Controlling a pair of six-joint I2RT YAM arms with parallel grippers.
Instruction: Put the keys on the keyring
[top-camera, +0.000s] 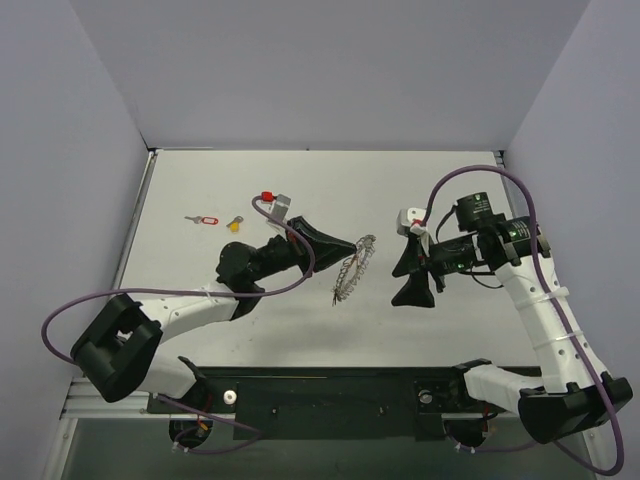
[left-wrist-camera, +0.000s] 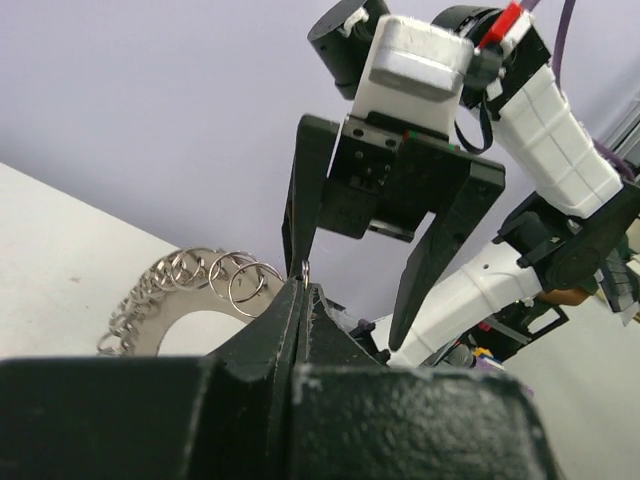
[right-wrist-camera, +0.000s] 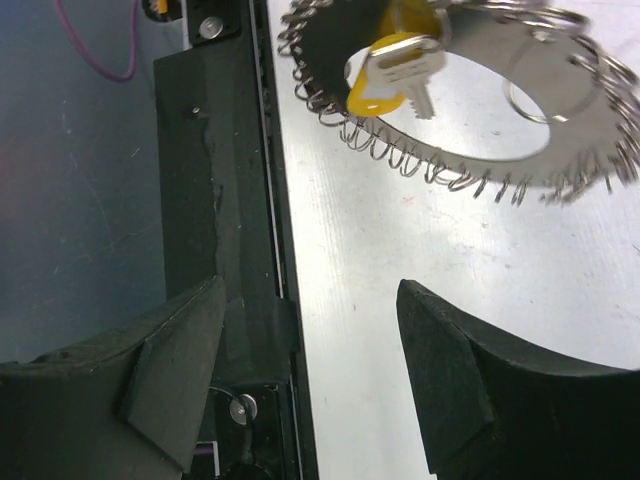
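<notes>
The left gripper (top-camera: 352, 243) is clenched on the keyring (top-camera: 354, 266), one small link pinched between its tips. The floppy silver loop hangs from there over the middle of the worktop (top-camera: 300, 180). The right gripper (top-camera: 412, 275) faces it from just beside, toward the right edge, with its jaws spread wide and nothing between them. It does not touch the loop. A red-tagged key (top-camera: 203, 219) and a yellow key (top-camera: 234, 224) lie side by side near the far left corner, well apart from both grippers. The right wrist view shows a yellow-headed key (right-wrist-camera: 395, 70) within the loop. Whether it hangs on the links cannot be told.
</notes>
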